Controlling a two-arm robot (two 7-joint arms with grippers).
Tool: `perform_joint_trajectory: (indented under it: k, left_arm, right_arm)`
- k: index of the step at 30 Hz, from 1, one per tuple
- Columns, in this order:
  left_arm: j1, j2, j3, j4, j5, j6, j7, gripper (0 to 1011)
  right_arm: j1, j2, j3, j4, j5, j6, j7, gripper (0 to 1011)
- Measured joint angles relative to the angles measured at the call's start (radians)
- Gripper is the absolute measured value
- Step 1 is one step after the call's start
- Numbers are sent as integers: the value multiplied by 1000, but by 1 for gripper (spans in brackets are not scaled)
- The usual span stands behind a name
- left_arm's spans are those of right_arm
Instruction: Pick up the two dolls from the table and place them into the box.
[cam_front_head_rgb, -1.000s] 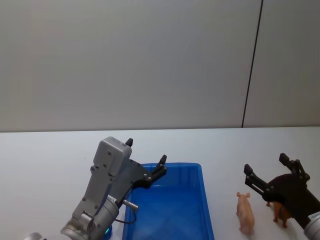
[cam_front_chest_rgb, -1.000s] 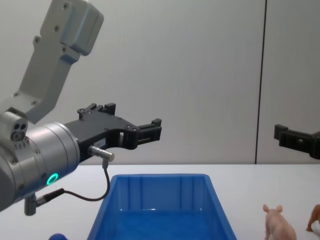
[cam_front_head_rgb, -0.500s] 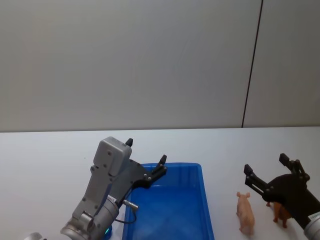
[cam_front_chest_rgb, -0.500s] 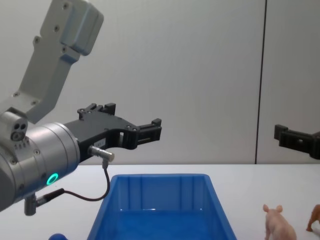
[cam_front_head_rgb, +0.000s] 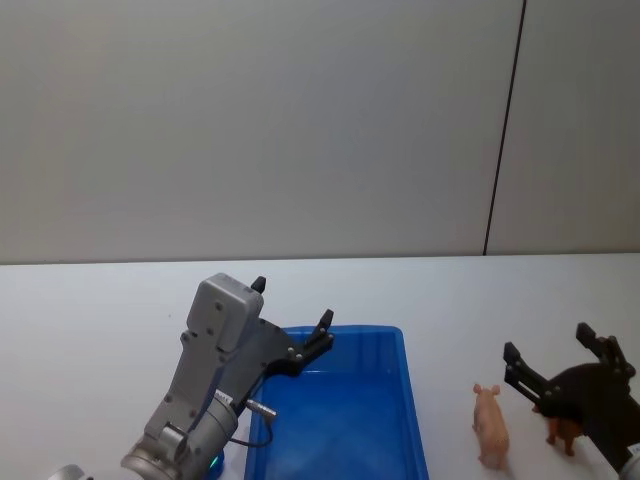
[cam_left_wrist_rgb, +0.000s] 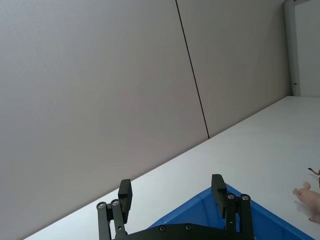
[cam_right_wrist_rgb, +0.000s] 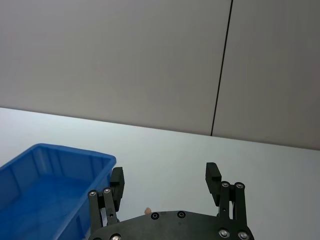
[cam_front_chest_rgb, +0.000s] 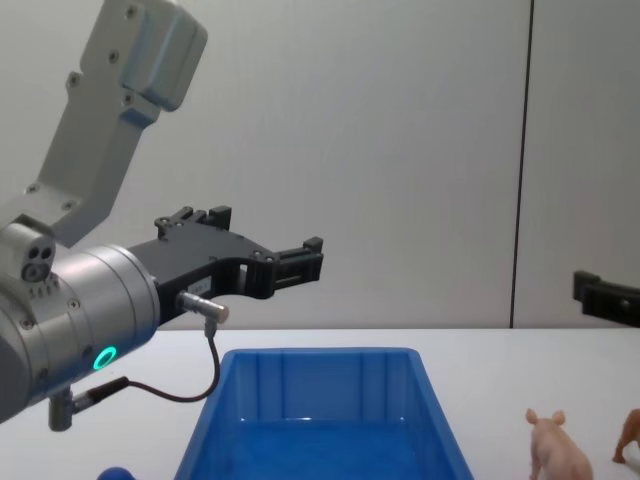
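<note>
hovering over the left side of the blue box (cam_front_head_rgb: 410, 395), the left gripper (cam_front_head_rgb: 292, 302) has its two black fingers spread wide with nothing between them; in the chest view it hangs well above the bin's rim, pointing toward the right. the box sits on the white table (cam_front_head_rgb: 100, 310) in the near middle of the scene, its long side running from near to far. the pink pig doll (cam_front_head_rgb: 491, 430) stands upright on the table just right of the box, apart from its rim, with its pointed ears toward the far side. the brown doll (cam_front_head_rgb: 562, 434) stands on its legs near the pig, farther right, partly hidden behind the right gripper (cam_front_head_rgb: 547, 342) in the head view. that gripper is at the near right, above the brown doll and clear of both dolls, its fingers also set wide and holding nothing. a grey wall with a dark vertical seam (cam_front_head_rgb: 503, 130) rises beyond the table's far edge.
</note>
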Motion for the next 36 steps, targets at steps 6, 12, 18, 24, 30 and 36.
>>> perform_joint_trajectory:
  k: [6, 12, 18, 24, 30, 36]
  left_arm:
    - [0, 0, 0, 0, 0, 0, 0, 1002]
    - [0, 0, 0, 0, 0, 0, 0, 1001]
    - [0, 0, 0, 0, 0, 0, 0, 1002]
    - [0, 0, 0, 0, 0, 0, 0, 1001]
    - [0, 0, 0, 0, 0, 0, 0, 1001]
    - [0, 0, 0, 0, 0, 0, 0, 1001]
  right_arm:
    - [-22, 8, 7, -10, 0, 27, -36, 1001]
    - [-37, 17, 19, -1, 6, 49, -60, 1001]
    - [-36, 19, 27, 28, 13, 58, -62, 1001]
    - [-20, 17, 34, 78, 22, 58, -41, 1001]
    - [0, 10, 37, 127, 27, 54, -10, 1001]
    - [24, 2, 38, 179, 30, 49, 23, 1001]
